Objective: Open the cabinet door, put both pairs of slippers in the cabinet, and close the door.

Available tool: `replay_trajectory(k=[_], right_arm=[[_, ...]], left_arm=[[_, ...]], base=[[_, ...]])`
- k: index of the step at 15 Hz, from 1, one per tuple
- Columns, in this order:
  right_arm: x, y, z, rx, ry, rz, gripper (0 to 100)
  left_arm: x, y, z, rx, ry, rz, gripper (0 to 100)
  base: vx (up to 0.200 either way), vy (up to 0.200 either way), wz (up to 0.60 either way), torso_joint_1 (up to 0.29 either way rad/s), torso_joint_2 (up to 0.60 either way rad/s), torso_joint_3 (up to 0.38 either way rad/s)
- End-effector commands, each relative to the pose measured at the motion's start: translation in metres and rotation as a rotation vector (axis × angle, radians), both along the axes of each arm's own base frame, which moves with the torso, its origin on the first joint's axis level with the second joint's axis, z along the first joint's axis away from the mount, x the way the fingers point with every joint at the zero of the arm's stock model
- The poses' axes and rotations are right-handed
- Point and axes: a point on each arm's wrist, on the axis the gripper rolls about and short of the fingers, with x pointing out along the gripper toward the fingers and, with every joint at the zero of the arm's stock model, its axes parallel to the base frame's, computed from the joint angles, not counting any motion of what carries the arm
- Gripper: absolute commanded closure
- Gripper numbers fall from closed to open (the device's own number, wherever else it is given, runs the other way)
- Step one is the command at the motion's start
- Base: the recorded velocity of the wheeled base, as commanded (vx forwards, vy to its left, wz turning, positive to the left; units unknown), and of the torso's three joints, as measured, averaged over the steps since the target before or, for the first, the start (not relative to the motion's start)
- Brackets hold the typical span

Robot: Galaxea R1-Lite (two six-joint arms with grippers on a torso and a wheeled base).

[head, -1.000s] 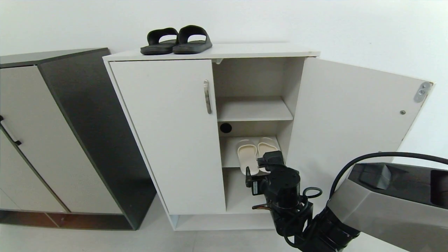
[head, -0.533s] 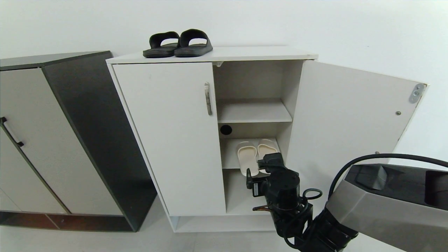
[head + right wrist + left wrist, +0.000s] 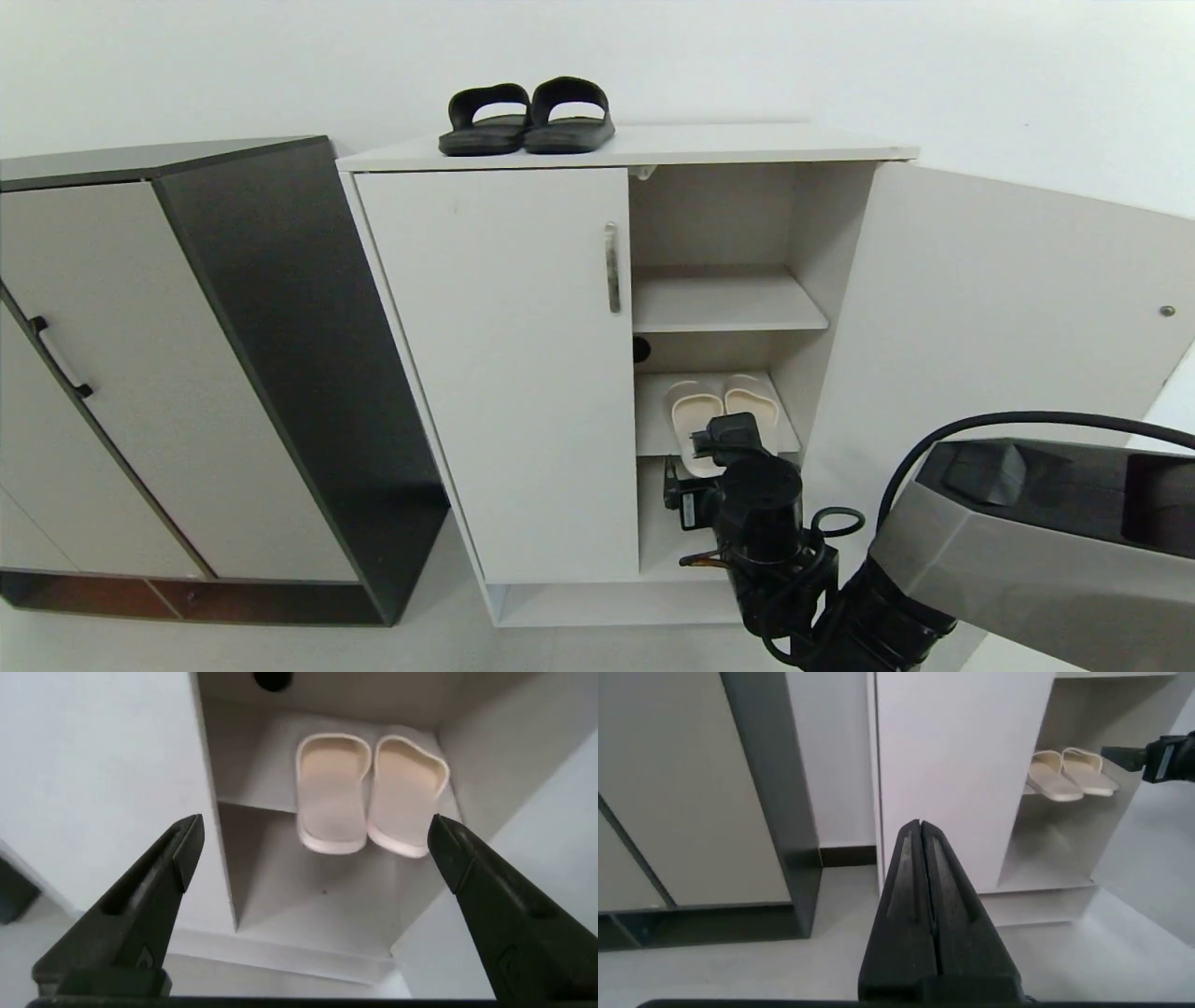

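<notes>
Head cam: black slippers (image 3: 527, 117) atop cabinet (image 3: 747, 145), long axis front-to-back, well above and left of R gripper (image 3: 733, 431); I judge them next. L wrist: L gripper (image 3: 921, 838) jaws closed, empty. R wrist: jaws wide, cream slippers (image 3: 371, 789) shelved ahead.

white cabinet (image 3: 504, 373): smooth white board, not shiny | door handle (image 3: 611, 267): shiny silver metal | black slippers (image 3: 527, 119): dull, rubbery look | cream slippers (image 3: 332, 789): smooth, soft foam look, not shiny | dark cabinet (image 3: 280, 355): smooth, matt dark side | left gripper (image 3: 920, 831): black, matt, looks like hard plastic
</notes>
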Motion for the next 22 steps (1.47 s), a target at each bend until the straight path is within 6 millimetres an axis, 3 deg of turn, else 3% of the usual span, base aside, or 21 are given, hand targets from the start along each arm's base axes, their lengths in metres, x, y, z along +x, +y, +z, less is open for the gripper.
replay_trajectory(k=[1, 11, 22], right_arm=[[-0.001, 0.000, -0.002, -0.004, 0.004, 0.003, 0], [0.009, -0.008, -0.002, 0.005, -0.016, -0.018, 0], [0.011, -0.008, -0.006, -0.004, -0.029, -0.006, 0]], left_arm=[[0.000, 0.000, 0.000, 0.000, 0.001, 0.000, 100], [0.000, 0.000, 0.000, 0.000, 0.001, 0.000, 100], [0.000, 0.000, 0.000, 0.000, 0.001, 0.000, 100]], base=[[0.000, 0.200, 0.00, 0.002, 0.00, 0.007], [0.000, 0.200, 0.00, 0.002, 0.00, 0.001], [0.000, 0.000, 0.00, 0.000, 0.00, 0.000]])
